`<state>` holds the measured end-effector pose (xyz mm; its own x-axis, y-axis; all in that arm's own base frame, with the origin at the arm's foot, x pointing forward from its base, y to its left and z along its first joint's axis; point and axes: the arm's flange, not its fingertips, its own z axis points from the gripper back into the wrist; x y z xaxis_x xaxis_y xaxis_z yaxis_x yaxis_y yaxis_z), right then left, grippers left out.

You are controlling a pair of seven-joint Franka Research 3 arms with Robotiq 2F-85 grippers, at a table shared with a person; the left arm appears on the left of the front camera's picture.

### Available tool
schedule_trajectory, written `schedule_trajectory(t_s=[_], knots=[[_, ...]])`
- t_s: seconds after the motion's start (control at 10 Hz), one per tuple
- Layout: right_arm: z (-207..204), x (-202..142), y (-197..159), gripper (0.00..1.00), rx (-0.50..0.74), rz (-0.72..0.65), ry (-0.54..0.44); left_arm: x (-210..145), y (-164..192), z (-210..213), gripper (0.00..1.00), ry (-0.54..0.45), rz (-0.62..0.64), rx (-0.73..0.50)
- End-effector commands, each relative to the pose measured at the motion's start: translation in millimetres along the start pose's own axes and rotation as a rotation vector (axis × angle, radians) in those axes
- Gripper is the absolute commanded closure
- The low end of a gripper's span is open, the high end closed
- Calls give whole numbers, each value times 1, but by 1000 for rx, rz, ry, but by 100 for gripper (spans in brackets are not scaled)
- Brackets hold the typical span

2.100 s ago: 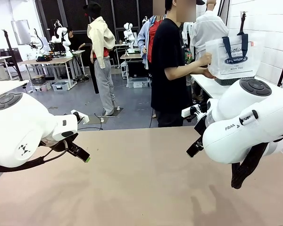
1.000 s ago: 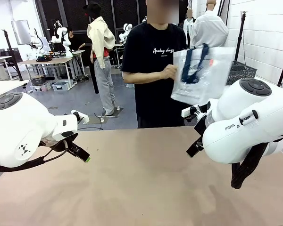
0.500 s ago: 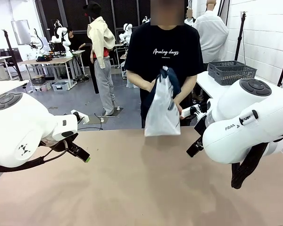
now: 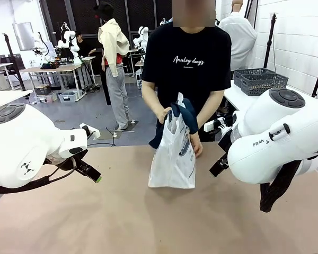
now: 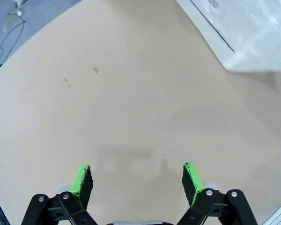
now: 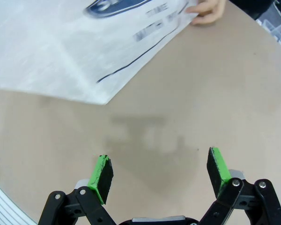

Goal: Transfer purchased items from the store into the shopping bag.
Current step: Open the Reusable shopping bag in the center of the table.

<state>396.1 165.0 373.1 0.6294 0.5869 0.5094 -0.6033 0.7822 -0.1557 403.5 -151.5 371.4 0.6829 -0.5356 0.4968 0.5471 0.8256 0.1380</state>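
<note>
While a person (image 4: 193, 69) at the far edge is holding the shopping bag (image 4: 172, 159) in the middle of the front view, its bottom is resting on the counter (image 4: 148, 222) and its navy handles (image 4: 185, 112) are bunched at the top in one hand (image 4: 164, 114), so its long axis is running straight up with the mouth facing the ceiling. The left end effector (image 5: 137, 180) is hovering released over bare counter, jaws spread wide with nothing between them, and in its wrist view only a corner of the bag is showing at the upper right, well apart from the green pads (image 5: 82, 180). The right end effector (image 6: 161, 171) is likewise hanging released and empty, but here the bag is spreading across the whole upper left of the frame, its lower edge coming down near the fingers. Judging by that, the right arm is standing nearer, with the bag lying ahead and toward the upper left of its view. The dark grey basket (image 4: 259, 80) is sitting on a white side table (image 4: 238, 98) at the upper right of the front view, well apart from the bag, and its contents are too far off to make out. Any drop is probably needing an approach from above the mouth.
</note>
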Motion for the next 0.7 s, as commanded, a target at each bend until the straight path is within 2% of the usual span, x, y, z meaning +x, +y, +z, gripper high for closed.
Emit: schedule_trajectory(t_s=[0.0,0.5,0.6], knots=[[0,0,1,0,-1,2,1,0,1,0,0,0,1,1],[0,0,0,0,0,0,0,0,0,0,0,0,0,0],[6,7,4,0,37,-28,16,6,-1,7,0,-2,-6,-21]])
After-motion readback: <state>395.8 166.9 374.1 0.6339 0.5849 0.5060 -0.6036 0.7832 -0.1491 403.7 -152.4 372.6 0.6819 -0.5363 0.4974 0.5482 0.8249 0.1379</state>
